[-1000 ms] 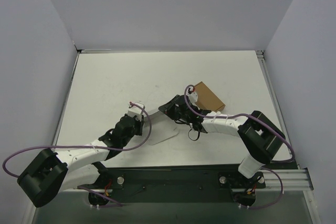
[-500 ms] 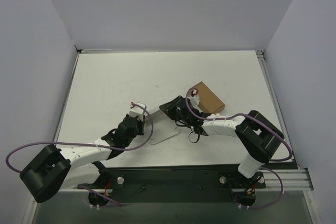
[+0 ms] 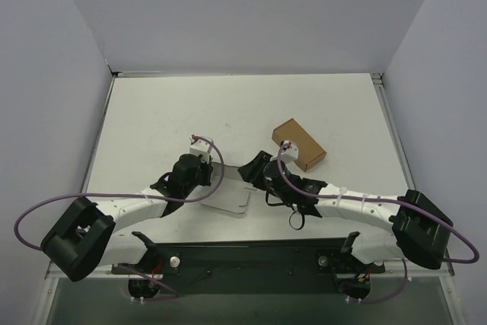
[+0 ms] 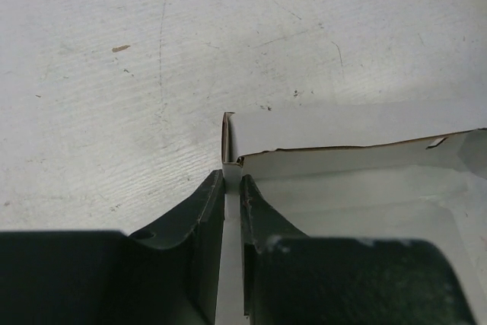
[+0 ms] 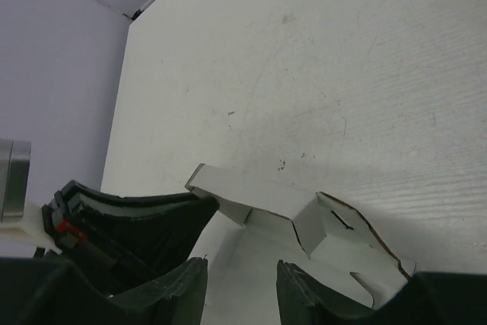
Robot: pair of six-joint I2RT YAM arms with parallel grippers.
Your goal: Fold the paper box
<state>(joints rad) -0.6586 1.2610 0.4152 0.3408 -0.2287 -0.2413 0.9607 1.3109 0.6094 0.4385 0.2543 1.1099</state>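
The paper box point(image 3: 232, 202) lies flat on the table near its front edge, a white card blank with one long side flap raised. In the left wrist view the paper box point(image 4: 358, 161) shows that raised wall and a corner tab. My left gripper point(image 4: 232, 182) is shut on the thin corner flap. From above, the left gripper point(image 3: 207, 174) sits at the blank's left end. My right gripper point(image 5: 242, 275) stands open just above the paper box point(image 5: 304, 211), with nothing between its fingers. From above, the right gripper point(image 3: 251, 175) is at the blank's right end.
A small closed brown cardboard box point(image 3: 298, 144) rests right of centre, just behind the right wrist. Pale walls enclose the table point(image 3: 152, 119) on the left, back and right. Purple cables loop off both arms.
The right gripper has let go of the flap and opened. Its arm has risen slightly and swung toward the front edge. The left gripper has shifted slightly right, tightening on the flap.
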